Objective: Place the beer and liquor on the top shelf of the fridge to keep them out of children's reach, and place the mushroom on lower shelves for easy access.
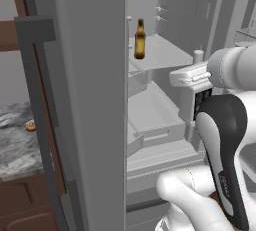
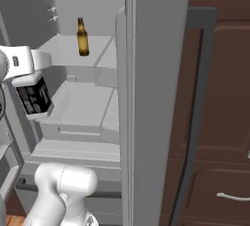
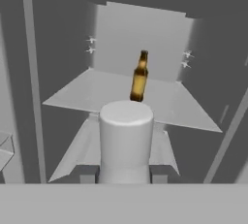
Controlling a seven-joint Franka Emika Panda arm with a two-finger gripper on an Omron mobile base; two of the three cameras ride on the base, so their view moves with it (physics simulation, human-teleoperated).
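Observation:
The fridge stands open. The amber beer stands upright on the top shelf. My gripper is shut on the liquor, a clear bottle with a black label. It hangs in front of the fridge opening, around shelf height. In the hand view the liquor's white cap rises between my fingertips, short of the beer. The mushroom lies on the marble counter at far left.
The open fridge door stands close on the right of the opening, with dark brown cabinets beyond it. A lower shelf and a drawer lie under the top shelf. Door bins hang at the left.

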